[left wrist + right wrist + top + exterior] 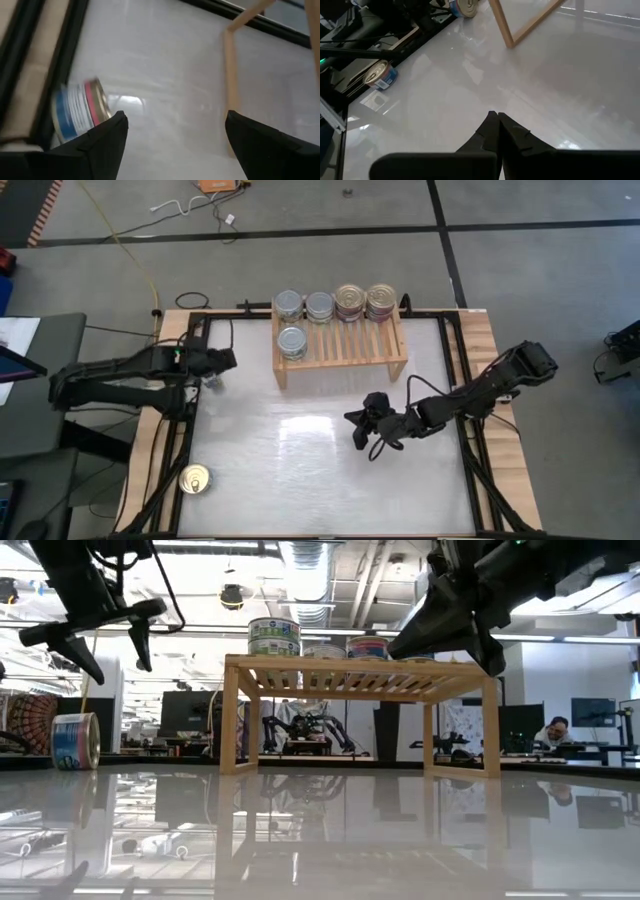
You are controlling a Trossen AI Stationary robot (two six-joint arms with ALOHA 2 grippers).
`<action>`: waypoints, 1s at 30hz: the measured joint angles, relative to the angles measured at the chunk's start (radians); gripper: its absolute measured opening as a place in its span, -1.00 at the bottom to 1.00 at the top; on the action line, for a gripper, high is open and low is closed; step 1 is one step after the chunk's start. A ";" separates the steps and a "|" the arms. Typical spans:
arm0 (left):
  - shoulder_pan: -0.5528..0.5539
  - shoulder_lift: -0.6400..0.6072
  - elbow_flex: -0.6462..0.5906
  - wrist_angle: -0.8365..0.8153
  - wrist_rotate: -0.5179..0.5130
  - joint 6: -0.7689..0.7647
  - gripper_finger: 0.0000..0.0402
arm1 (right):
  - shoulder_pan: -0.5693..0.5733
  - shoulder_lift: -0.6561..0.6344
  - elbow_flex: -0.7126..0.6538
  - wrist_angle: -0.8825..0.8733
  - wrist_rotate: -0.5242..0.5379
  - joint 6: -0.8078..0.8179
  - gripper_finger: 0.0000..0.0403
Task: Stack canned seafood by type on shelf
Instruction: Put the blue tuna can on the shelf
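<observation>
Tins sit in five spots on your shelf (340,358) right now, some of them stacked: two silver-topped ones (288,305) side by side at the back left, two darker-topped ones (351,302) beside them at the back right, and a stack of two silver-topped tins toward the front left. Your left gripper (212,377) hangs near the table's left edge, well left of the shelf, and its fingers (102,145) are spread wide with nothing between them. Just below it, a blue-and-red labelled tin (80,114) lies tipped on its side on the glossy white table (310,470); the level camera shows that tin (75,740) on its edge with the spread fingers above and clear of it. Another tin with a gold pull-tab lid (195,479) stands upright far off near the front left corner, apart from everything. Your right gripper (362,432) hovers over the middle of the table in front of the shelf, its fingers (490,131) pressed tight together and empty. Its arm reaches in from the right side.
</observation>
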 joint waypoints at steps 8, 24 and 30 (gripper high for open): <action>0.309 0.014 0.000 0.070 0.174 0.320 0.59 | -0.043 0.000 0.000 0.000 -0.068 -0.042 -0.87; 0.515 0.283 0.000 -0.133 0.370 0.367 0.59 | -0.065 0.000 0.000 0.000 -0.103 -0.042 -0.87; 0.515 0.383 0.000 -0.143 0.340 0.385 0.59 | -0.057 0.000 0.000 0.000 -0.103 -0.041 -0.87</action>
